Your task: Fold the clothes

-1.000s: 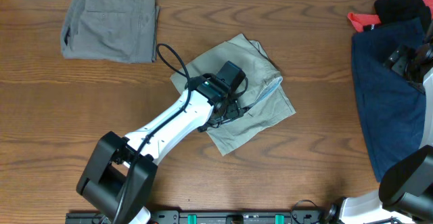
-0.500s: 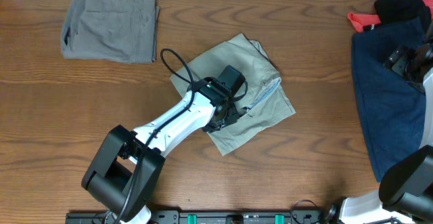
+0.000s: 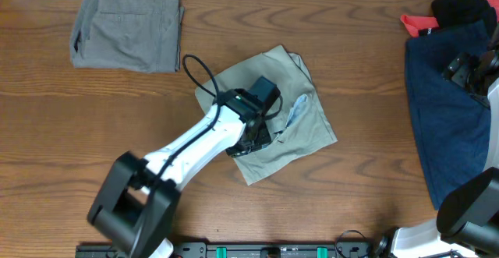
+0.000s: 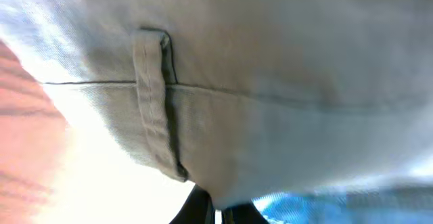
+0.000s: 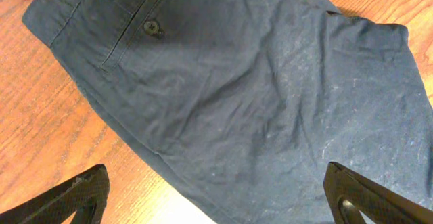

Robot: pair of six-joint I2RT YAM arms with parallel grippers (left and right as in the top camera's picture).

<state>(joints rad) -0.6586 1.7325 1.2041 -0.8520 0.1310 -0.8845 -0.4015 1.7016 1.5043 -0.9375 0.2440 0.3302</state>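
The khaki shorts (image 3: 304,133) lie folded in the middle of the table (image 3: 366,180). The left gripper (image 3: 261,129) is closed on their cloth, near the waistband. The right gripper (image 5: 216,200) hangs over the navy shorts (image 5: 257,95), its 2 fingers wide apart. The grey shorts (image 3: 129,28) lie folded at the far left.

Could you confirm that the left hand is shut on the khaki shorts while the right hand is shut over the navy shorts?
Not quite: the right hand is open over the navy shorts, its fingers spread wide in the right wrist view. The left hand is shut on the khaki shorts.
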